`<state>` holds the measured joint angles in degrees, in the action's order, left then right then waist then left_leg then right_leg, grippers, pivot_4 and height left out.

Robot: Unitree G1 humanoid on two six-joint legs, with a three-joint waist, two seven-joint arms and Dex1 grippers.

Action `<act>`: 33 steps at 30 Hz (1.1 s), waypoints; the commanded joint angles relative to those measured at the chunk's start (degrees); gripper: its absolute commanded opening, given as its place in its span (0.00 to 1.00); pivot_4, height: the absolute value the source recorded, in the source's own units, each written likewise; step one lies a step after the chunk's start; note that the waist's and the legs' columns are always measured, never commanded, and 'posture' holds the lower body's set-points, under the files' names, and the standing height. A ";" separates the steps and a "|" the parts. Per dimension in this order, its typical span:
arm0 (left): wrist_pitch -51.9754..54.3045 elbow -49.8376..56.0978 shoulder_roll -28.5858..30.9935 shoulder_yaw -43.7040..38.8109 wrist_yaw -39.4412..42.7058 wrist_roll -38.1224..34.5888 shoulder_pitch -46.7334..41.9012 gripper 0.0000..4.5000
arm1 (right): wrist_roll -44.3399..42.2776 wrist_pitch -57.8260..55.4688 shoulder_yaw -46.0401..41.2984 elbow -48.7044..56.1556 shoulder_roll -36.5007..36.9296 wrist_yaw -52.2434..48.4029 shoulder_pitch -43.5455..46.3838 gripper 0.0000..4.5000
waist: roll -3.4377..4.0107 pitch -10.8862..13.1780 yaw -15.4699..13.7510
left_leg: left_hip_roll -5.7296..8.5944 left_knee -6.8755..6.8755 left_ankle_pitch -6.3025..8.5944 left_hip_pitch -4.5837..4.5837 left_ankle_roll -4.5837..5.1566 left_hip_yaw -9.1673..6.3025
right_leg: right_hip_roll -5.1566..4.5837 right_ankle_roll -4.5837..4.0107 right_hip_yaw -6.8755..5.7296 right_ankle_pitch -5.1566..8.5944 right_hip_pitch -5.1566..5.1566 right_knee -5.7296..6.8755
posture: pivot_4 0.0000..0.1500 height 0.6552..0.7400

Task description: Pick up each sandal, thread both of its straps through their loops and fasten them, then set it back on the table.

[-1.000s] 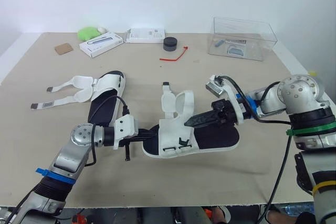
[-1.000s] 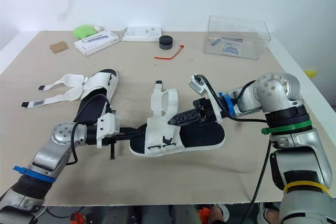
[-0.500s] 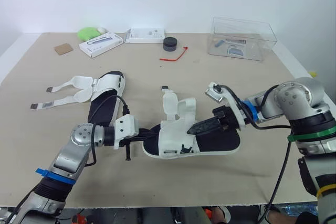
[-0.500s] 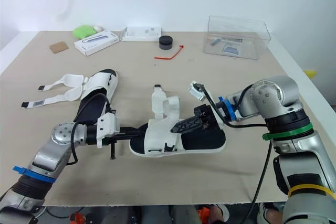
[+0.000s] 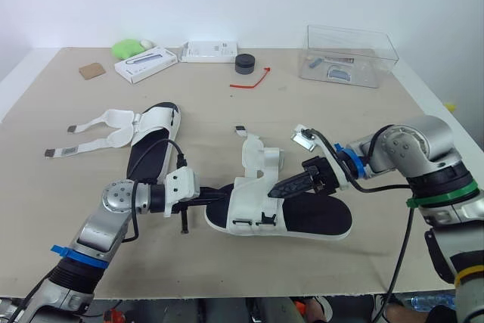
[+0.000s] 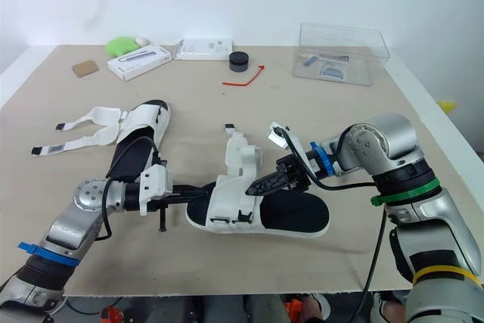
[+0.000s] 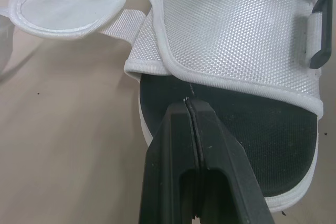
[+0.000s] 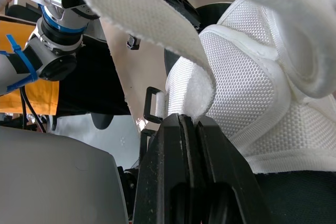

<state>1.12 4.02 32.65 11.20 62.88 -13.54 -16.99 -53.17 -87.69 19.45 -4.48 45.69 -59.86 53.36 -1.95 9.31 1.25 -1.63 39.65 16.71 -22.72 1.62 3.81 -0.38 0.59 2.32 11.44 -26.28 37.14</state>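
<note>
Takes in, from the head views, the whole table (image 5: 227,262): the near sandal (image 5: 310,218) resting on its sole around the middle, white upper raised at the end nearer the robot's left, black footbed bare toward the right; the far sandal (image 5: 151,138) well apart on the robot's left, both straps splayed loose on the table. Puts the left hand (image 5: 225,194) low at the near sandal's left end and the right hand (image 5: 274,191) above the footbed, tips against the upper from the opposite side. Lists, along the far edge, a clear box (image 5: 349,54), a white box (image 5: 146,63), a black puck (image 5: 244,63) and a red tie (image 5: 253,81). Gives, from the left wrist view, the closer detail: left hand's fingers (image 7: 173,129) pressed together with nothing seen between them, tips over the black footbed and just short of the stitched edge of the mesh upper; also a padded flap (image 7: 68,14) joined by webbing and lying toward the table, and black loops (image 7: 319,35) on the upper's side. Gives, from the right wrist view, the grip itself: right hand's fingers (image 8: 168,145) together and clamped on the end of a strap (image 8: 157,30) arching down from above, just beside a black loop (image 8: 152,106) and the mesh upper.
</note>
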 commanded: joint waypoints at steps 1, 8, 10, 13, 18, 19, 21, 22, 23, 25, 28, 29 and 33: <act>0.06 1.10 0.44 -0.18 -0.06 0.09 0.60 0.00 | -0.65 -1.43 -1.03 3.39 0.41 -1.67 1.54 0.01 | 0.00 0.00 0.00 | 0.00 0.00 0.00 0.00 0.00 0.00 | 0.00 0.00 0.00 0.00 0.00 0.00 | 1.00 1.00; -0.44 0.44 0.45 0.08 0.17 0.52 0.20 0.00 | -3.20 -4.81 -2.68 5.26 -0.69 0.01 1.44 0.01 | 0.00 0.00 0.00 | 0.00 0.00 0.00 0.00 0.00 -0.02 | -0.01 0.00 -0.01 0.00 0.00 0.01 | 1.00 1.00; -0.52 0.29 0.38 0.11 0.09 0.61 0.15 0.00 | -3.47 -4.81 -2.80 5.55 -0.37 0.66 0.79 0.01 | 0.00 0.00 0.00 | 0.01 0.01 0.00 0.00 0.00 -0.01 | -0.02 -0.01 -0.01 -0.01 0.00 0.01 | 1.00 1.00; -0.60 0.19 0.30 0.14 0.01 0.69 0.14 0.00 | -3.42 -4.81 -3.08 6.95 -0.02 1.43 -0.18 0.01 | 0.00 0.00 -0.01 | 0.01 0.02 0.00 0.00 0.00 -0.02 | -0.01 -0.01 -0.01 -0.01 0.01 0.02 | 1.00 1.00; -0.58 0.29 0.19 0.25 -0.12 0.77 0.14 0.00 | -3.17 -4.81 -4.88 8.43 -1.18 3.87 -0.98 0.01 | 0.01 -0.01 0.00 | 0.00 0.01 0.00 0.00 0.00 -0.02 | -0.01 -0.01 -0.01 -0.01 0.01 0.02 | 1.00 1.00; -0.58 0.30 0.20 0.24 -0.10 0.75 0.12 0.00 | -3.25 -4.81 -5.21 8.41 -1.38 4.47 -1.04 0.01 | 0.01 -0.01 0.01 | 0.00 0.02 0.00 0.00 0.00 -0.02 | 0.00 -0.01 0.00 -0.01 0.00 0.02 | 1.00 1.00; -0.60 0.28 0.24 0.21 -0.06 0.76 0.08 0.00 | -3.86 -4.81 -5.86 7.87 -1.63 6.29 -1.17 0.01 | 0.00 -0.01 0.01 | 0.00 0.02 0.00 0.00 0.00 -0.03 | 0.00 -0.02 -0.01 -0.01 0.00 0.03 | 1.00 1.00; -0.60 0.28 0.27 0.21 -0.05 0.78 0.09 0.00 | -4.53 -4.81 -6.07 7.53 -1.59 7.17 -1.24 0.01 | 0.01 -0.01 0.01 | 0.00 0.02 0.00 0.00 0.00 -0.03 | 0.00 -0.02 -0.01 -0.01 0.01 0.03 | 1.00 1.00; -0.60 0.29 0.29 0.20 -0.06 0.80 0.09 0.00 | -5.16 -4.81 -6.20 7.30 -1.54 7.88 -1.29 0.01 | 0.01 -0.01 0.01 | 0.00 0.02 0.00 0.00 0.00 -0.03 | 0.00 -0.02 -0.01 -0.02 0.00 0.04 | 1.00 1.00; -0.62 0.28 0.36 0.14 -0.05 0.82 0.14 0.00 | -7.91 -4.81 -6.36 7.49 -0.95 9.09 -1.45 0.01 | 0.01 -0.01 0.01 | 0.00 0.02 0.00 0.00 0.00 -0.02 | 0.00 -0.02 -0.01 -0.02 0.00 0.04 | 1.00 1.00; -0.68 0.17 0.45 0.07 0.03 0.88 0.17 0.00 | -12.50 -4.81 -6.50 7.53 -0.10 11.11 -1.60 0.01 | 0.01 -0.01 0.01 | 0.00 0.02 0.00 0.00 0.00 -0.02 | 0.01 -0.02 -0.01 -0.02 0.00 0.04 | 1.00 1.00; -0.70 0.14 0.45 0.06 0.04 0.92 0.16 0.00 | -14.24 -4.81 -6.54 7.20 0.05 12.14 -1.61 0.01 | 0.00 -0.01 0.01 | 0.00 0.02 0.00 0.00 0.00 -0.03 | 0.00 -0.02 -0.01 -0.02 0.01 0.04 | 1.00 1.00; -0.82 -0.19 0.33 0.06 0.07 1.10 -0.19 0.00 | -19.76 -4.81 -6.88 7.39 0.53 16.25 -1.81 0.01 | 0.00 -0.01 0.01 | 0.00 0.02 0.00 0.00 0.00 -0.02 | 0.00 -0.02 0.00 -0.02 0.01 0.04 | 1.00 1.00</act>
<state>0.91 4.01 32.60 11.35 62.95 -12.93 -16.98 -69.15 -92.14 14.13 1.97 45.48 -44.94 51.63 -1.95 9.30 1.27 -1.63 39.67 16.71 -22.71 1.61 3.79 -0.37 0.57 2.32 11.42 -26.27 37.17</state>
